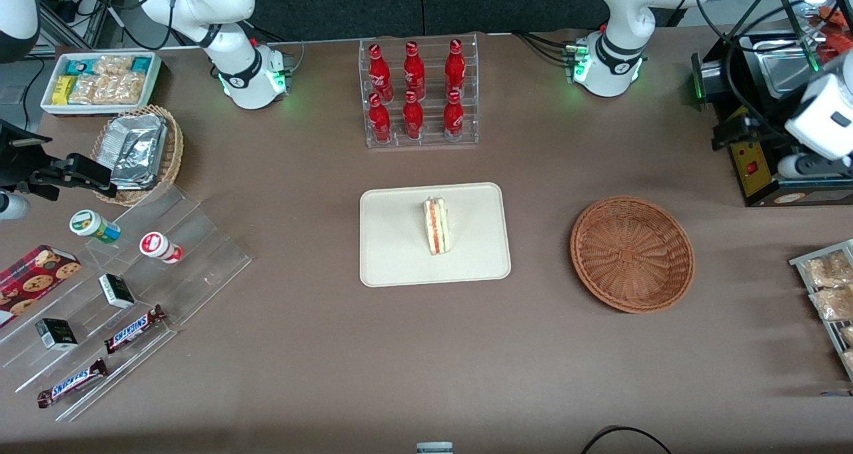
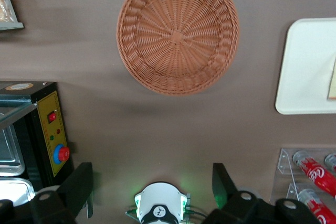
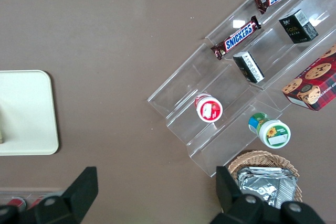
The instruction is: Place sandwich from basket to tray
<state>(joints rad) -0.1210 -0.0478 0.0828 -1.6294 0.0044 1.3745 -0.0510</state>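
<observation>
Cream tray (image 1: 400, 254) bears the sandwich (image 1: 437, 225), standing on edge near its middle | wicker basket (image 1: 632, 253) beside tray toward the working arm's end, nothing in it | gripper (image 2: 152, 184) raised well above the table, away from tray, fingers (image 2: 79, 184) spread apart, gripping nothing

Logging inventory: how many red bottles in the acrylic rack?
6, in two rows of three in the clear rack: farther row; nearer row. None seem hidden. The gripper is open, raised above the table.
</observation>
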